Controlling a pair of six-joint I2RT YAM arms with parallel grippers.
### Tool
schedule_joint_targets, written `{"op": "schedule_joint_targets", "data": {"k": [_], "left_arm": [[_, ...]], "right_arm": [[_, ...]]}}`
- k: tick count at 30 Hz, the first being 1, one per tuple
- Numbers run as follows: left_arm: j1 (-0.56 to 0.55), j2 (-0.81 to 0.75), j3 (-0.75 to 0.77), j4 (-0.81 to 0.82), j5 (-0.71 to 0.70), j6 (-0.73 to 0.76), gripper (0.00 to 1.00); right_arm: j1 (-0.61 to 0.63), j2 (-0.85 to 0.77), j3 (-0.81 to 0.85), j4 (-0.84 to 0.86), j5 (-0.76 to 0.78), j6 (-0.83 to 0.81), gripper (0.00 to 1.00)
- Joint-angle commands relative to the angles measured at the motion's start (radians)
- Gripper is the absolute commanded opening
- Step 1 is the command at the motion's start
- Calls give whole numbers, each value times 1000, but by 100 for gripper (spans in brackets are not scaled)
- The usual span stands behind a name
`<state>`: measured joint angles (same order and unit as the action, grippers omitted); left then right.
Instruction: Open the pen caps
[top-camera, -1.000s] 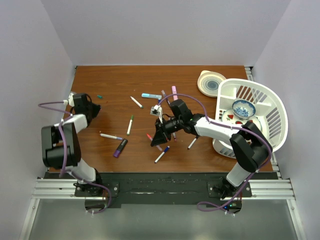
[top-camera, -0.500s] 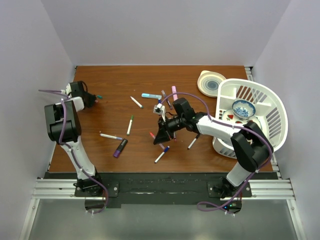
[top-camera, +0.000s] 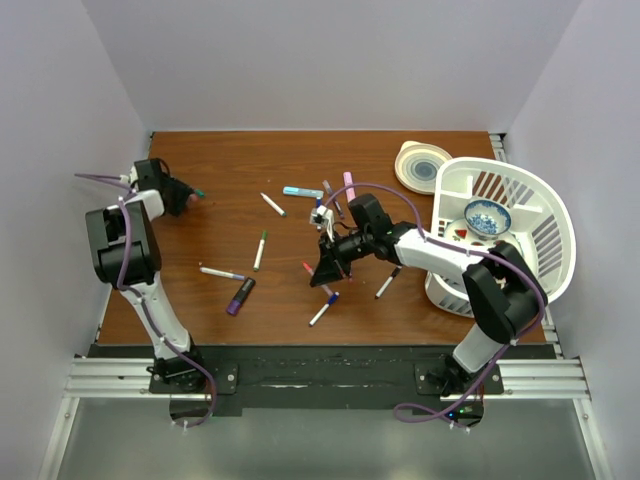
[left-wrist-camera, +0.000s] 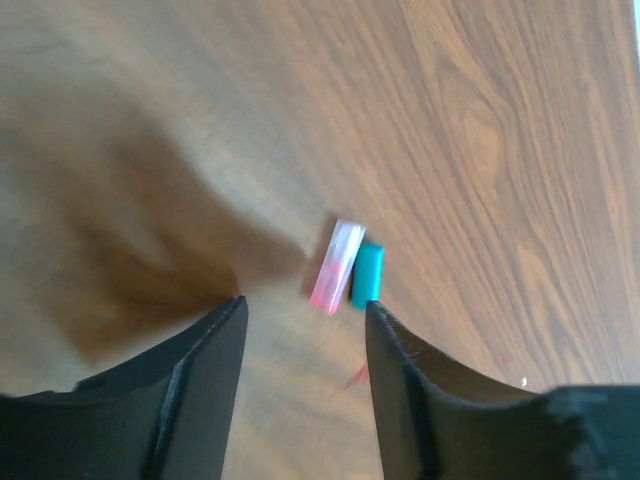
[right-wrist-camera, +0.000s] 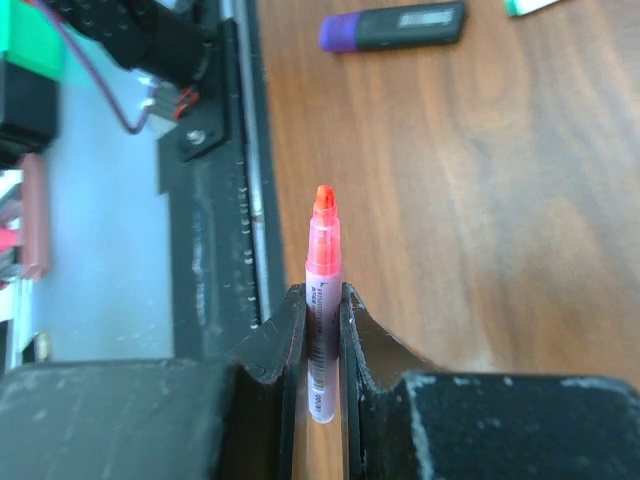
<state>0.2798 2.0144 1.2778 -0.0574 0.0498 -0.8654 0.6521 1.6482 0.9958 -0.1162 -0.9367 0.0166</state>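
Pink highlighter barrel (right-wrist-camera: 322, 270) clamped between the closed fingers of the right gripper (right-wrist-camera: 320, 298), its long axis running along the fingers and its bare orange-pink tip projecting past them toward the left side of the tabletop. That end carries no cap, and the rear end is visible at the grip. The left gripper (left-wrist-camera: 303, 306) is spread and holds nothing, close to the far-left corner. Just beyond its fingertips lie a pink cap (left-wrist-camera: 337, 266) and a teal cap (left-wrist-camera: 367, 275), loose, parallel and side by side; whether they touch cannot be resolved. Farther out, a purple-capped black marker (right-wrist-camera: 392, 25) lies flat toward the near-left, crosswise to the held barrel and between the two arms. The other scattered pens (top-camera: 260, 250) lie mid-table, judged nearer the right arm. From above, the teal cap and part of the pink cap show, and the caps on the distant pens are too small to confirm.
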Motion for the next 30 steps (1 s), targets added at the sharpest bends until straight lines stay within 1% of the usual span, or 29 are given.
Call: {"op": "schedule_joint_targets", "data": {"k": [1, 2, 3, 4, 6, 7, 8, 9, 10, 11, 12, 13, 14, 16, 17, 18, 19, 20, 21, 22, 23, 25, 28, 30], "left_arm": [[36, -167, -41, -9, 77, 69, 59], [36, -227, -75, 10, 103, 78, 61], [36, -259, -96, 34, 136, 95, 68], [36, -291, -122, 116, 224, 104, 70], [36, -380, -190, 172, 309, 117, 74], [36, -410, -208, 201, 376, 124, 75], [38, -466, -242, 208, 399, 132, 75], [38, -495, -257, 214, 421, 163, 78], [38, -526, -273, 203, 456, 180, 79], [38, -590, -302, 193, 470, 221, 79], [36, -626, -316, 177, 478, 245, 82], [35, -663, -334, 145, 476, 267, 83], [32, -740, -377, 136, 476, 290, 83], [22, -824, -437, 126, 450, 354, 85], [4, -909, -498, 122, 438, 376, 88], [-14, -949, -526, 114, 414, 420, 92], [-42, -1017, -549, 79, 339, 440, 94], [-100, -1043, -561, 61, 299, 459, 96], [-126, -1062, -554, 6, 265, 507, 96], [-148, -1092, -549, -49, 192, 528, 97], [-168, -1108, -551, -67, 155, 539, 97], [-166, -1140, -560, -90, 87, 551, 99], [-168, -1148, -555, -90, 79, 554, 99], [-168, -1148, -551, -93, 76, 554, 99]], "right_arm": [[-5, -36, 78, -82, 157, -119, 0], [-3, -33, 102, -97, 195, -127, 0], [-3, -18, 118, -124, 228, -132, 0], [-3, -4, 138, -144, 296, -148, 0], [4, 33, 213, -209, 354, -162, 0], [4, 85, 245, -232, 383, -181, 0], [9, 116, 323, -256, 427, -190, 0], [12, 145, 367, -323, 450, -205, 0], [18, 216, 413, -356, 475, -231, 0], [29, 251, 513, -412, 536, -242, 0], [35, 292, 564, -436, 561, -251, 0], [40, 326, 611, -456, 579, -262, 0], [52, 399, 714, -477, 602, -265, 1], [63, 465, 812, -525, 667, -271, 1], [73, 531, 904, -543, 685, -271, 2], [78, 560, 949, -550, 726, -273, 2], [84, 594, 990, -557, 746, -273, 3], [93, 648, 1076, -572, 762, -274, 3], [99, 680, 1116, -580, 788, -274, 4], [104, 702, 1153, -586, 797, -276, 4], [115, 725, 1212, -585, 811, -276, 4], [126, 778, 1273, -573, 847, -276, 5], [145, 843, 1317, -537, 894, -276, 6], [152, 874, 1376, -533, 903, -268, 6]]}}
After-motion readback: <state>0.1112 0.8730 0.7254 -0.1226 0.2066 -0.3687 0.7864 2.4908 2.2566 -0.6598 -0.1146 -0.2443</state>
